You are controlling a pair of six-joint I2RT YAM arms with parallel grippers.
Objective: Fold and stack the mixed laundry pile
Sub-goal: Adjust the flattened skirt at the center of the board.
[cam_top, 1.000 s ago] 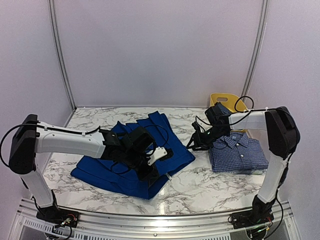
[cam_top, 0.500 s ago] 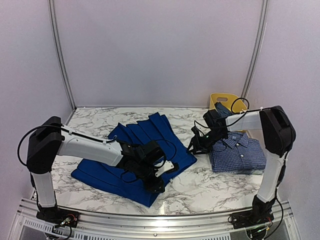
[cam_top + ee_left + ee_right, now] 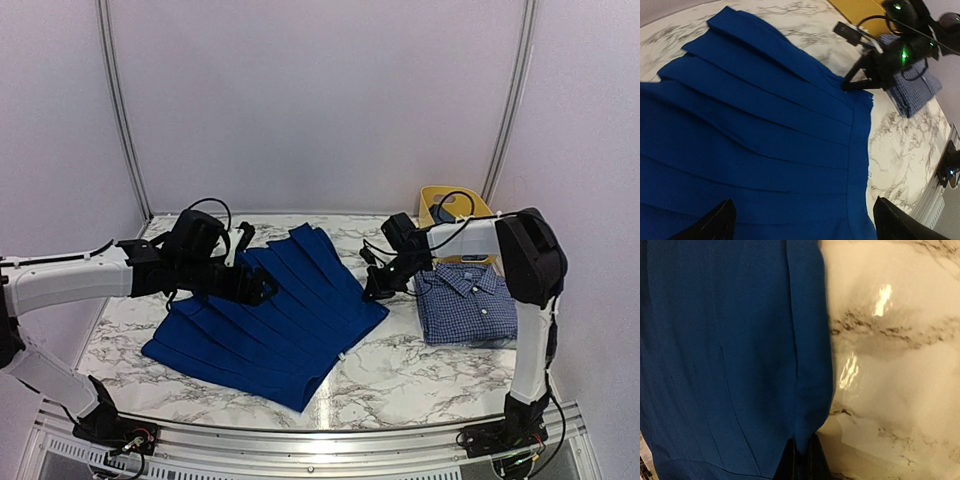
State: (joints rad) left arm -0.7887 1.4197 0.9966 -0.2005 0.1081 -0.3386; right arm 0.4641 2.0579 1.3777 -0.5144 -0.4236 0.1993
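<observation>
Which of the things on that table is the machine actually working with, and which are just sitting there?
Part of the job:
- royal-blue pleated garment, spread flat, its edge pinched by the right gripper
- checked shirt, already folded

Just lying about:
- yellow tub at the back
- marble table, only the work surface

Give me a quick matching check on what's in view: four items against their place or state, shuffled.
1. royal-blue garment
2. checked shirt
3. yellow tub
4. left hand

A. folded, on the right
B. at the back, far right
C. spread out, centre
D. open, above blue cloth

Pairs: 1-C, 2-A, 3-B, 4-D
</observation>
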